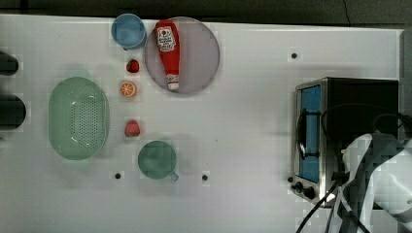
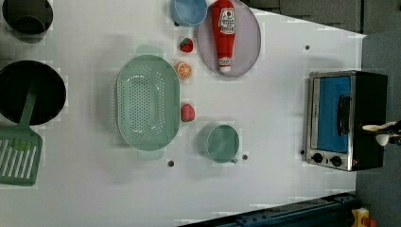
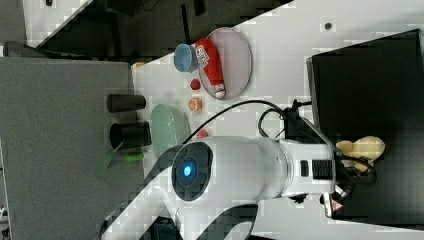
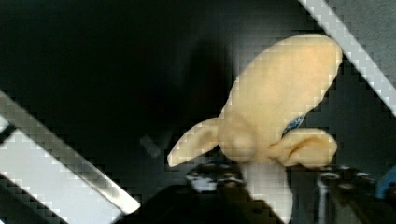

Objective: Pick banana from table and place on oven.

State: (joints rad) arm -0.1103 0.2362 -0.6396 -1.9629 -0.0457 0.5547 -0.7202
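Note:
The pale yellow banana (image 3: 362,147) lies on the black top of the oven (image 3: 365,75), near the edge by the robot arm. Close up, the banana (image 4: 280,102) rests on the dark surface with its peel strips splayed. My gripper (image 4: 266,179) is right over it, open, its white peeled end between the jaws with a gap on one side. From the left view the banana (image 2: 378,127) shows at the far edge of the oven (image 2: 369,94). The arm (image 1: 384,179) covers that spot on the oven (image 1: 359,107) in the top view. The white table (image 1: 243,126) carries the oven.
Far from the oven stand a red ketchup bottle (image 1: 167,51) on a grey plate (image 1: 199,63), a blue bowl (image 1: 128,30), a green colander (image 1: 77,118), a green cup (image 1: 157,159), an orange slice (image 1: 128,89) and two strawberries. Black pots and a green spatula (image 2: 19,153) lie beyond.

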